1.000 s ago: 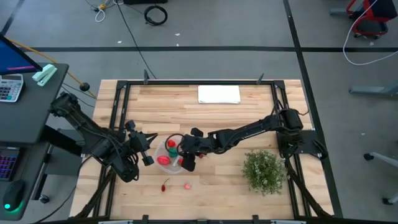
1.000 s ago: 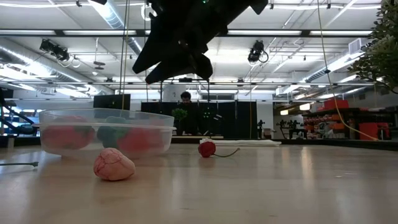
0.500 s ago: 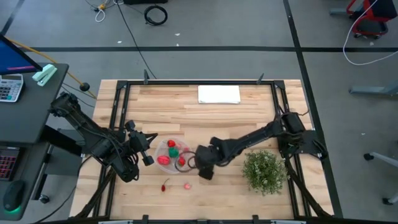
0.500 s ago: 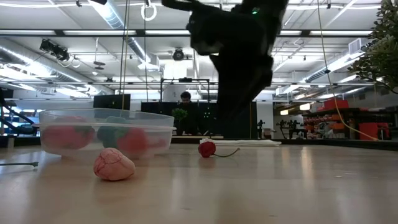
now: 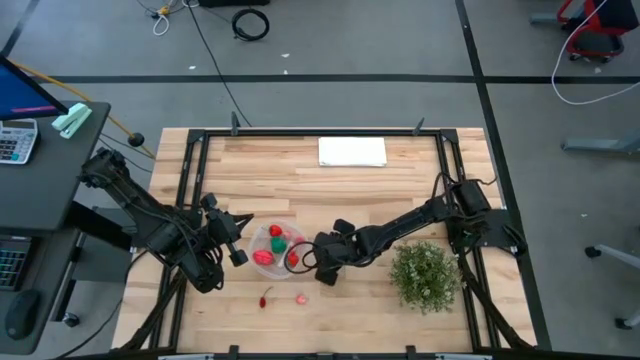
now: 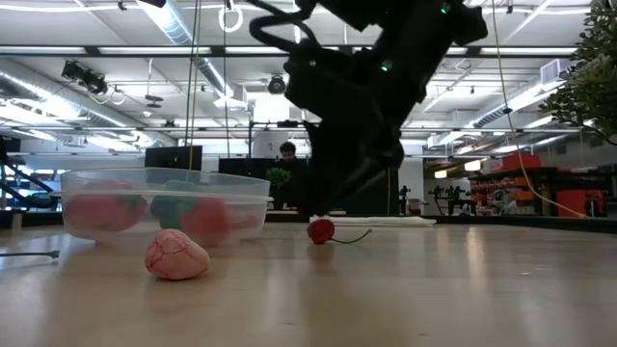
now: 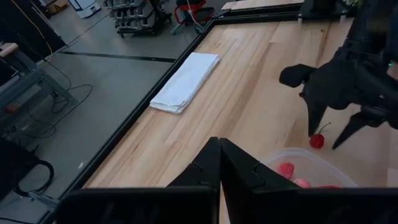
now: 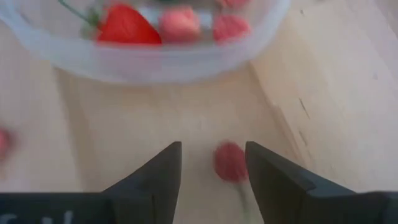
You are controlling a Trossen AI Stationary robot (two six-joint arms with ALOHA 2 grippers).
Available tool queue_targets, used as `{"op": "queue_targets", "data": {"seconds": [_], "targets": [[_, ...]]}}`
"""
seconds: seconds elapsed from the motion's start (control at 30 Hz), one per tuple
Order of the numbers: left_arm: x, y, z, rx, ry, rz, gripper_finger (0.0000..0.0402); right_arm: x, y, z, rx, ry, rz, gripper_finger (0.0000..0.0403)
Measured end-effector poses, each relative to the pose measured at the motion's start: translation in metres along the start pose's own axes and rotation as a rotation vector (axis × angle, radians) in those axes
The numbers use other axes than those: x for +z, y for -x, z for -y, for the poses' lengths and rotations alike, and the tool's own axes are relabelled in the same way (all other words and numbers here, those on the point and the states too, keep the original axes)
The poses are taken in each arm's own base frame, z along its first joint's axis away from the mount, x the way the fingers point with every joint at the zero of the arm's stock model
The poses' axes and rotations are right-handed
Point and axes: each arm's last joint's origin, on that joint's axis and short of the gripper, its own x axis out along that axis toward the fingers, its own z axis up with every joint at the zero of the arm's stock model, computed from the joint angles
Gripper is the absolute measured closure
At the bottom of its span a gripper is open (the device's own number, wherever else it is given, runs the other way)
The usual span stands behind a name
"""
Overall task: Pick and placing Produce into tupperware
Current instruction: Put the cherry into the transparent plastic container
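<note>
Right gripper (image 8: 211, 165), fingers parted, hangs above a small red cherry-like piece of produce (image 8: 231, 162) beside the round transparent plastic tupperware (image 8: 155, 62); left gripper (image 5: 238, 257), clenched empty, waits near the wooden table's (image 5: 400, 185) left edge.

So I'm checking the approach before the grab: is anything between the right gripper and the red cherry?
Nothing visible. The right gripper, open, has the red cherry lying on bare table just ahead of its fingers; the tupperware sits beyond it.
</note>
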Motion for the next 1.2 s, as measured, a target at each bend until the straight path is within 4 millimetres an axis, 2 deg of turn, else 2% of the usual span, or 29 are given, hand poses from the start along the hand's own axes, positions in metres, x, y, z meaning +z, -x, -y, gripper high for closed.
{"op": "queue_targets", "data": {"seconds": [0.3, 0.53, 0.67, 1.0, 1.2], "targets": [[0.000, 0.000, 0.000, 0.000, -0.003, 0.000, 0.0378, -0.014, -0.014, 0.020, -0.042, -0.020, -0.028, 0.0217], [0.000, 0.000, 0.000, 0.000, -0.005, 0.000, 0.0389, -0.020, -0.020, 0.026, -0.024, -0.041, 0.011, 0.0222], [0.000, 0.000, 0.000, 0.000, -0.005, 0.000, 0.0393, -0.019, -0.020, 0.027, -0.026, -0.044, 0.017, 0.0246], [0.000, 0.000, 0.000, 0.000, -0.005, 0.000, 0.0379, -0.009, -0.016, 0.017, -0.023, -0.107, 0.080, 0.0339], [0.000, 0.000, 0.000, 0.000, -0.005, 0.000, 0.0391, -0.002, -0.005, 0.008, -0.091, -0.185, 0.197, 0.0355]]}}
